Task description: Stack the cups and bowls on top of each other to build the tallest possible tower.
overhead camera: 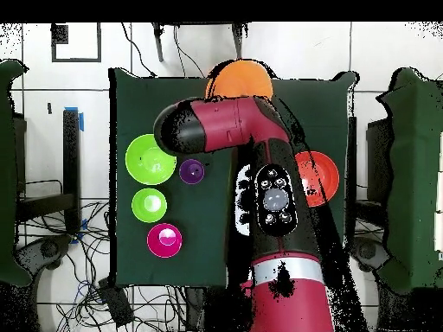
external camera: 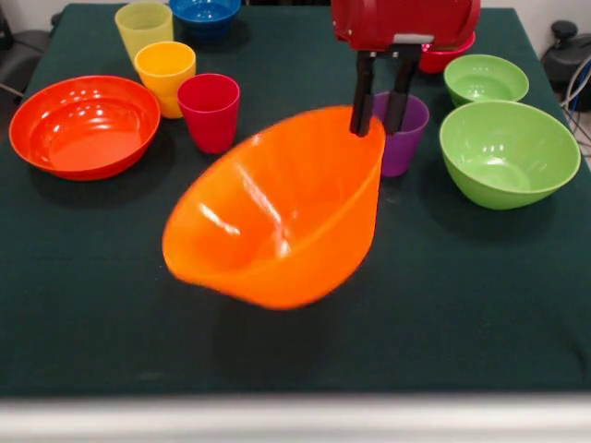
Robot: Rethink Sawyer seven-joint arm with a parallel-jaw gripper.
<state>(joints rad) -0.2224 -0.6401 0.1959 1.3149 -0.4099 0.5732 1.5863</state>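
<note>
My gripper (external camera: pixel 379 125) is partly open at the far rim of the large orange bowl (external camera: pixel 277 212), which hangs tilted above the table's middle with its opening turned towards the front left. The same bowl (overhead camera: pixel 240 79) shows past the arm from above. Just behind the fingers stands the purple cup (external camera: pixel 406 138). At the back left stand the red-pink cup (external camera: pixel 210 111), the yellow-orange cup (external camera: pixel 164 74) and the pale yellow cup (external camera: pixel 143 28). Every cup and bowl on the cloth stands singly; no tower shows.
A wide orange-red bowl (external camera: pixel 85 125) lies at the left. The large green bowl (external camera: pixel 508 152) and small green bowl (external camera: pixel 485 78) sit at the right. A blue bowl (external camera: pixel 205 14) is at the back, and a red-pink bowl (external camera: pixel 443 57) is partly behind the arm.
</note>
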